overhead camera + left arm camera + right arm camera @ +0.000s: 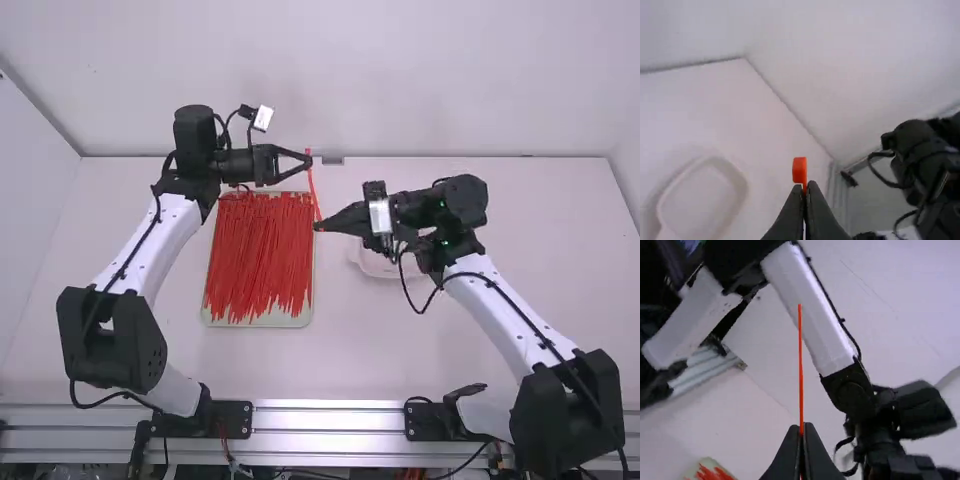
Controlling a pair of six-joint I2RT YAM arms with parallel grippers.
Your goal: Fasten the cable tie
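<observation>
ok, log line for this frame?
cable tie: straight, unlooped | left jaws: shut on far end | right jaws: shut partway along | spare ties: on tray

1. Bright, even light falls from overhead on your white table [380, 340]; the shadows on it are faint and soft.
2. Your left wrist view washes pale, the white dish [700, 200] marked by gentle shading alone.
3. In your right wrist view the cable tie [800, 365] stands vivid against the brightly lit left arm link [810, 315]; the black joint [850, 390] sinks into shadow.
</observation>
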